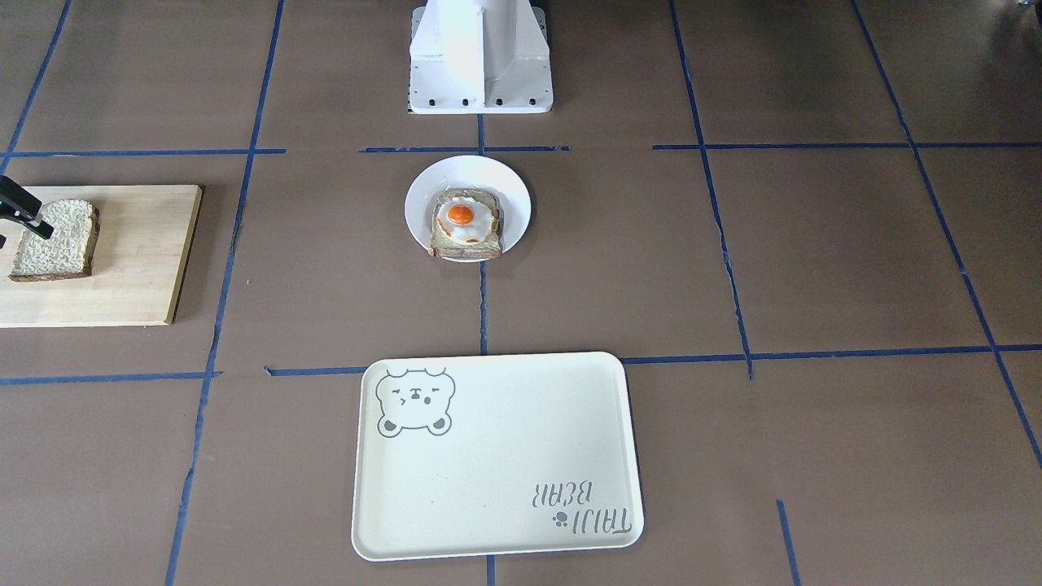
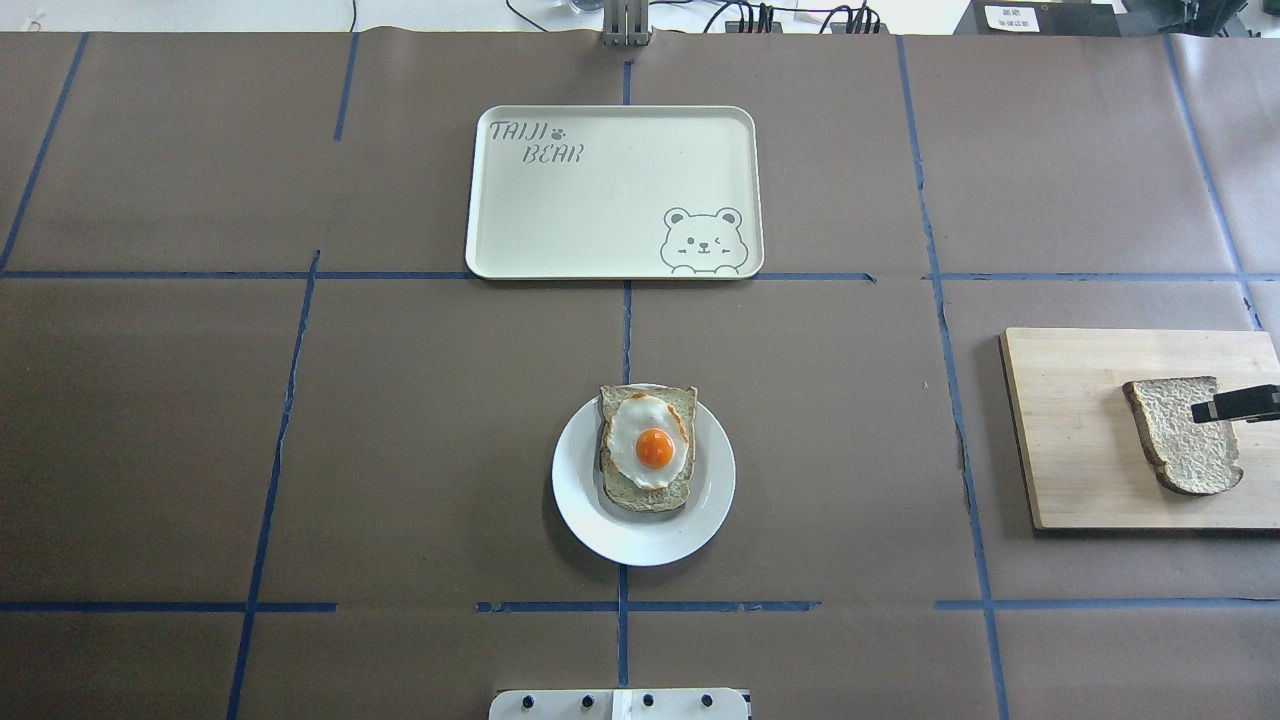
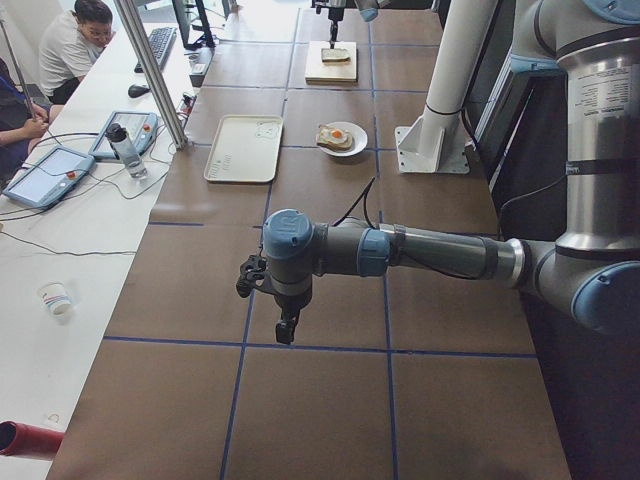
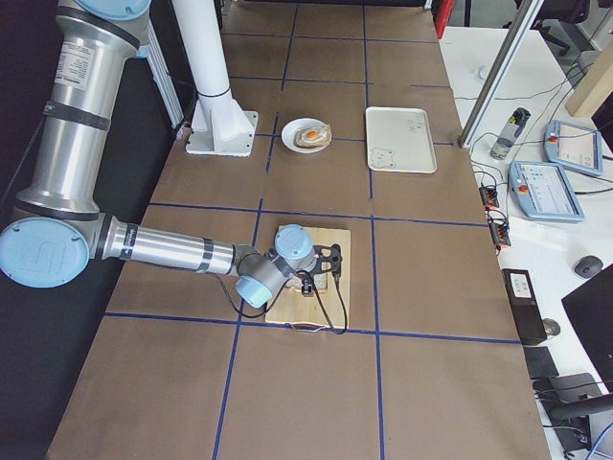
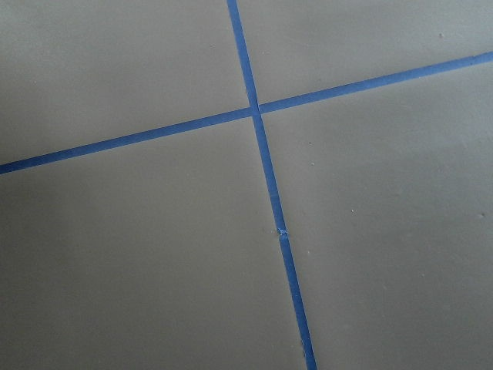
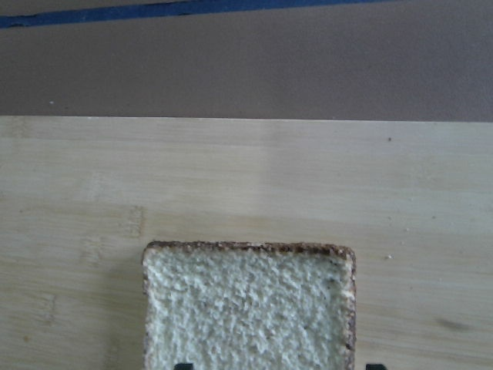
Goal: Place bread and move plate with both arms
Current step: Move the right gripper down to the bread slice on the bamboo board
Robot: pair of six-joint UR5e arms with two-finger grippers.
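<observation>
The plain bread [image 2: 1180, 450] lies flat on a wooden cutting board [image 2: 1070, 440] at the table's right end; it also shows in the front view [image 1: 57, 240] and the right wrist view [image 6: 250, 308]. My right gripper [image 2: 1225, 408] hangs over the bread, open, with one fingertip [image 6: 182, 366] near each side of the slice. The white plate [image 2: 640, 545] sits mid-table and bears a slice topped with a fried egg [image 2: 648, 450]. My left gripper [image 3: 285, 325] hangs over bare table far from these things; I cannot tell whether it is open or shut.
A cream tray [image 2: 600, 200] with a bear drawing lies beyond the plate. The white pedestal [image 1: 480, 65] stands behind the plate on the robot's side. Blue tape lines cross the brown table cover. Operators and tablets sit at a side bench [image 3: 60, 170].
</observation>
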